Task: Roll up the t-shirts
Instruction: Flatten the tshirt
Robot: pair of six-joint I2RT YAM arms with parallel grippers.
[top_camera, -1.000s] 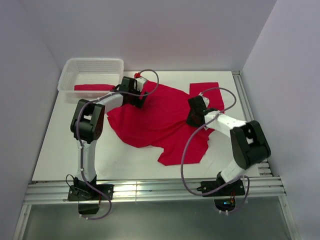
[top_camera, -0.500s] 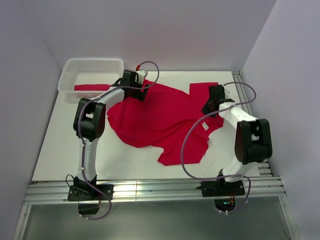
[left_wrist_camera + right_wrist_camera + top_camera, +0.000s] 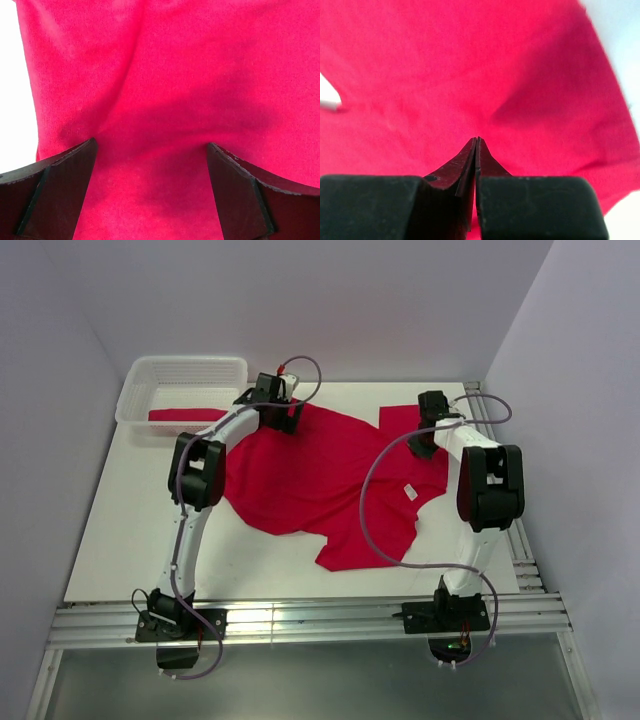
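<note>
**A:** Where are the t-shirts lying?

**B:** The spread t-shirt, crimson and plain, is lying rumpled on the white tabletop, just right of the white lattice basket. The second t-shirt is lying inside the basket as a narrow bundle along its near wall.

**A:** Left gripper?

**B:** The left gripper is hanging over the spread t-shirt's corner nearest the basket. Its jaws are standing wide apart and gripping nothing, with only red cloth showing between them.

**A:** Right gripper?

**B:** The right gripper is hovering over the spread t-shirt's edge farthest from the basket, with its jaws pressed together. The tips are hanging just above smooth cloth. No cloth is being nipped.
</note>
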